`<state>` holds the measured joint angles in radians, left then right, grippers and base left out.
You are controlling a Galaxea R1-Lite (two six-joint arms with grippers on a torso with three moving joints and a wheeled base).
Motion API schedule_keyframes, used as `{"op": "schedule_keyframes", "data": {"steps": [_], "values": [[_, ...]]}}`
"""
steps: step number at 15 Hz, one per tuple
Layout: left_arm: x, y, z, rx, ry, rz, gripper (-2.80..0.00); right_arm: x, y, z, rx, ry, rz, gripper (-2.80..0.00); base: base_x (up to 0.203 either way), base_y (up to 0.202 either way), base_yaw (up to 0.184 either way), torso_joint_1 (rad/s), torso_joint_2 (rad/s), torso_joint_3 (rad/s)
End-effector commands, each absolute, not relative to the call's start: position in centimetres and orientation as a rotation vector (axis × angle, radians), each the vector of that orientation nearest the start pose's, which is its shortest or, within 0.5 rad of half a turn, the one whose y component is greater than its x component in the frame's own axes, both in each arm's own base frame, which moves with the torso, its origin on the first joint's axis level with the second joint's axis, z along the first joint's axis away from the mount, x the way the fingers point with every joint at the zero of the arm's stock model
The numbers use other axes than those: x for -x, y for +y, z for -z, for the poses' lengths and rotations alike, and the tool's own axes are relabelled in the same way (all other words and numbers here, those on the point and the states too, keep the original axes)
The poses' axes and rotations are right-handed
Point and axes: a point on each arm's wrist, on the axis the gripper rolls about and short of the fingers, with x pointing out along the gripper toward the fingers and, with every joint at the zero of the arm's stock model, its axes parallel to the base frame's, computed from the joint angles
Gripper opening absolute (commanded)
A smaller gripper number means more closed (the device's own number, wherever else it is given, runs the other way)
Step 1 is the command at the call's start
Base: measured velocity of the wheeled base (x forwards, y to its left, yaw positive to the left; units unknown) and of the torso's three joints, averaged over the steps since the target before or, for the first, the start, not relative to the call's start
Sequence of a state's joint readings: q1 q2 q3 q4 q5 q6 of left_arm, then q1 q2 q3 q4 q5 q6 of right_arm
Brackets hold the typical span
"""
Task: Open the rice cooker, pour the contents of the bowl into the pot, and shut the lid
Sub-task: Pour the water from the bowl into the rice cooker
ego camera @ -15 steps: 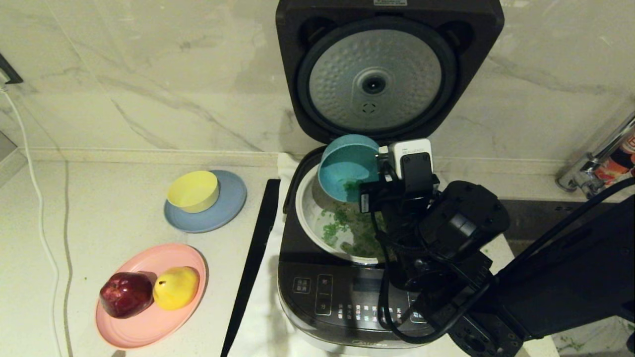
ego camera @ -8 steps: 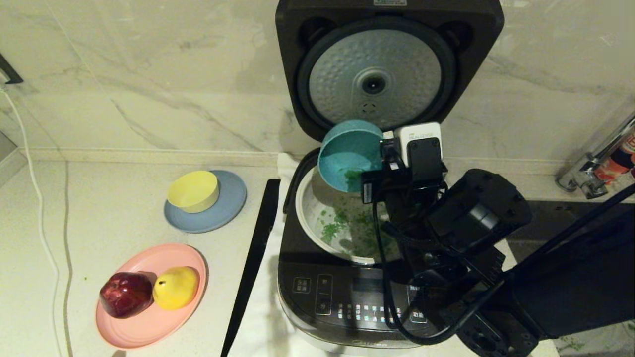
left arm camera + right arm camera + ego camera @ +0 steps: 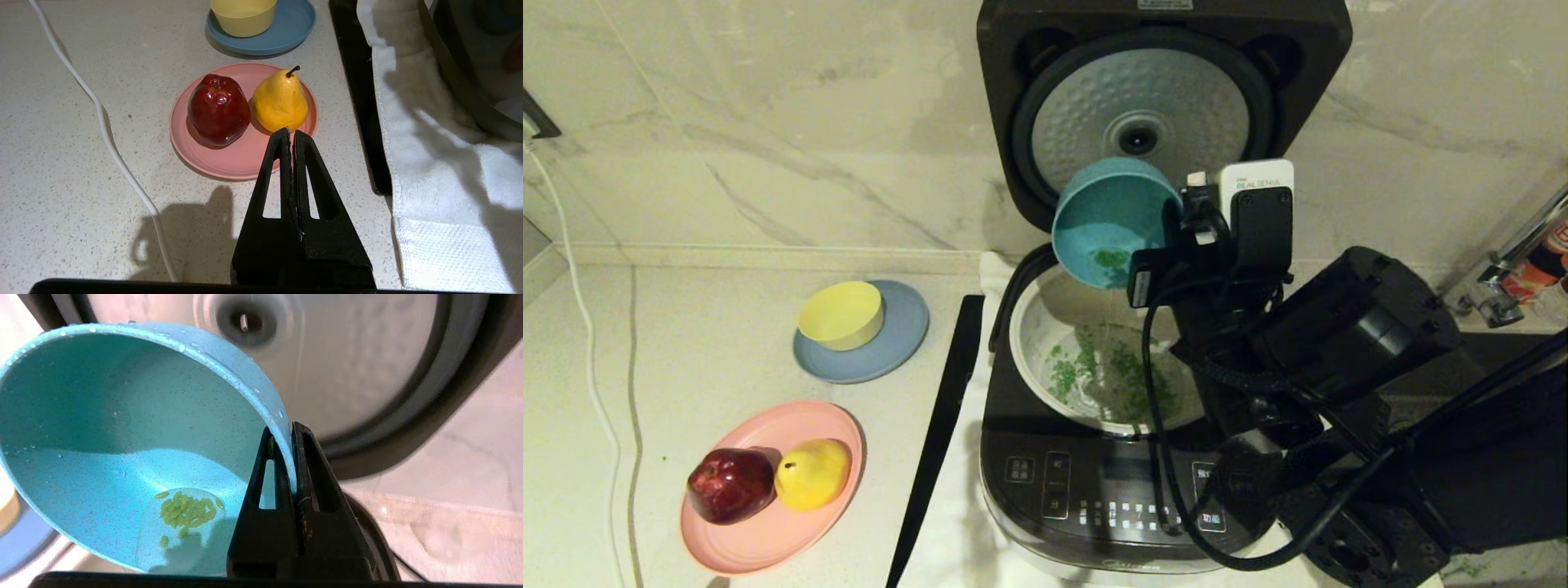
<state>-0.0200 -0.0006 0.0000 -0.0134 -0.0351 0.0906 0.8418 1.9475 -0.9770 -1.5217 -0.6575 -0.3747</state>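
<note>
The dark grey rice cooker (image 3: 1094, 482) stands open, its lid (image 3: 1143, 122) upright with the dimpled silver disc facing me. Green contents (image 3: 1111, 371) lie scattered in the cream-white pot (image 3: 1033, 343). My right gripper (image 3: 286, 430) is shut on the rim of the teal bowl (image 3: 1112, 216) (image 3: 122, 437), which hangs tilted above the pot's far side, in front of the lid. A small clump of green bits (image 3: 186, 510) clings inside the bowl. My left gripper (image 3: 291, 132) is shut and empty, hovering over the counter near the pink plate (image 3: 229, 159).
A yellow bowl (image 3: 841, 314) sits on a blue plate (image 3: 907, 339) left of the cooker. An apple (image 3: 731, 483) and a pear (image 3: 813, 472) rest on the pink plate (image 3: 768, 539). A black strip (image 3: 939, 425) and white towel (image 3: 441, 163) flank the cooker. A white cable (image 3: 596, 384) runs at the far left.
My right gripper has lifted the bowl up and slightly to the right, away from the pot and toward the lid. More of the green bits in the pot now show.
</note>
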Motion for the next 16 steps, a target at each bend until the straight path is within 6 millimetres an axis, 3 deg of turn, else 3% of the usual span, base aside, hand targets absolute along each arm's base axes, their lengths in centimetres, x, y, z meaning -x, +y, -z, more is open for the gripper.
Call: {"op": "schedule_keyframes", "data": {"steps": [1, 7, 16], "values": [[2.2, 0.0, -7.5, -0.091, -0.010, 0.055, -2.80, -24.4, 25.1, -23.6, -0.021, -0.453, -0.104, -2.80, 0.000, 0.000, 0.000, 0.000, 0.00, 0.000], [2.2, 0.0, -7.5, -0.091, -0.010, 0.055, -2.80, -24.7, 25.1, -23.6, 0.022, -0.485, -0.163, -2.80, 0.000, 0.000, 0.000, 0.000, 0.00, 0.000], [2.2, 0.0, -7.5, -0.091, -0.010, 0.055, -2.80, -26.6, 23.6, -23.0, 0.192, -0.531, -0.196, -2.80, 0.000, 0.000, 0.000, 0.000, 0.00, 0.000]]}}
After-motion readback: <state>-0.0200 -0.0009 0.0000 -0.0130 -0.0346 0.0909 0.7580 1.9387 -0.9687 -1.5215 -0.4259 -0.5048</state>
